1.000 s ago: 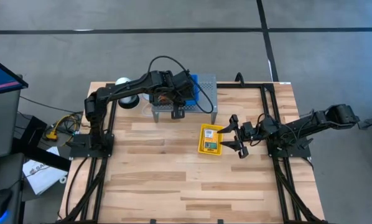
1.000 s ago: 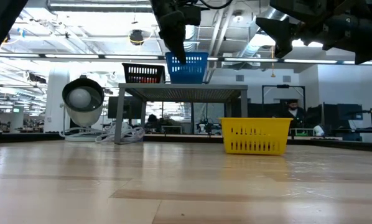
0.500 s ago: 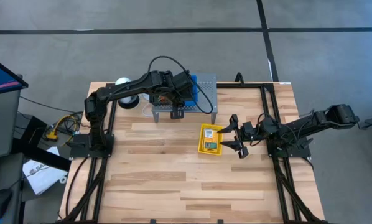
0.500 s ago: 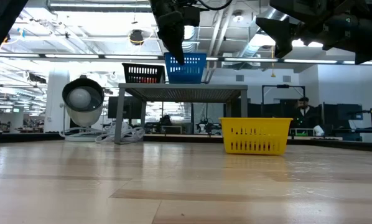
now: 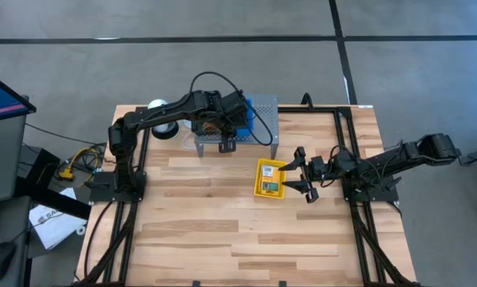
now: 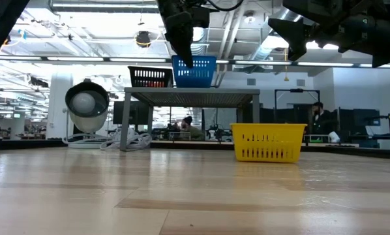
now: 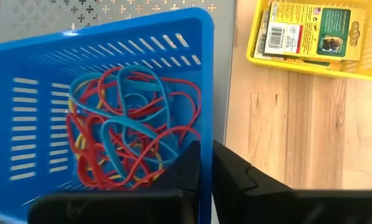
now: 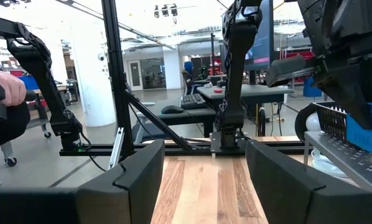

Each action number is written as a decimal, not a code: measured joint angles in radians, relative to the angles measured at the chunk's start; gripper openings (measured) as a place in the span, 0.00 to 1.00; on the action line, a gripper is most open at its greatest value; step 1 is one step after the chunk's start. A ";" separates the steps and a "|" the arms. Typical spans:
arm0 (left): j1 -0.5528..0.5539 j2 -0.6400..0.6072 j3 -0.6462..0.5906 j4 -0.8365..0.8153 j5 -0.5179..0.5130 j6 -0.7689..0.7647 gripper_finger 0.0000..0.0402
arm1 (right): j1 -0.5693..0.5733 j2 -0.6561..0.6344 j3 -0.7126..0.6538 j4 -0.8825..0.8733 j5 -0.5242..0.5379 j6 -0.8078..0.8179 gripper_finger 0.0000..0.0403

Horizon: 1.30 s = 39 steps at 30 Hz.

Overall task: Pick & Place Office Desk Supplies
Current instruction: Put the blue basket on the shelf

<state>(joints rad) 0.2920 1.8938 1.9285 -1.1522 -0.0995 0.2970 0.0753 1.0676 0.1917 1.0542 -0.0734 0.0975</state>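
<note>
Left gripper [image 7: 204,163] pinched on the blue basket [image 7: 24,124] wall, atop the grey shelf [image 5: 264,119], likely to carry its rubber bands [image 7: 120,134]. Right gripper [image 5: 300,174] spread, beside the yellow basket [image 5: 259,191] holding crayon boxes [image 7: 310,28], below the shelf.

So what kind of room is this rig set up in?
Probably an open-plan lab or workshop: exposed ceiling ducts, rows of desks with monitors, and a person behind the wooden table.

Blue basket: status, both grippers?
Left gripper shut on blue basket wall, up on grey shelf; rubber bands inside. Right gripper open beside yellow basket holding crayon boxes. Nothing in the way.
</note>
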 joint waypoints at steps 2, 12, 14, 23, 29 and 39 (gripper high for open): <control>0.002 0.000 0.000 0.000 0.000 -0.010 0.06 | 0.000 0.000 0.000 0.000 0.000 0.000 0.55; 0.002 0.000 0.000 0.001 -0.001 -0.010 0.08 | 0.000 0.000 0.000 0.000 0.000 0.000 0.55; 0.002 0.000 0.000 0.001 -0.001 -0.010 0.08 | 0.000 0.000 0.000 0.000 0.000 0.000 0.55; 0.002 0.000 0.000 0.009 -0.001 -0.010 0.13 | 0.000 0.000 0.000 0.000 0.000 0.000 0.55; 0.002 0.000 0.000 0.009 -0.001 -0.013 0.19 | 0.000 0.000 0.000 0.000 0.000 0.000 0.55; 0.000 0.000 0.000 0.008 0.000 -0.035 0.22 | 0.000 0.000 0.000 0.000 0.000 0.000 0.55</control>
<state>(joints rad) 0.2924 1.8938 1.9285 -1.1446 -0.0998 0.2620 0.0753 1.0676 0.1917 1.0542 -0.0734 0.0975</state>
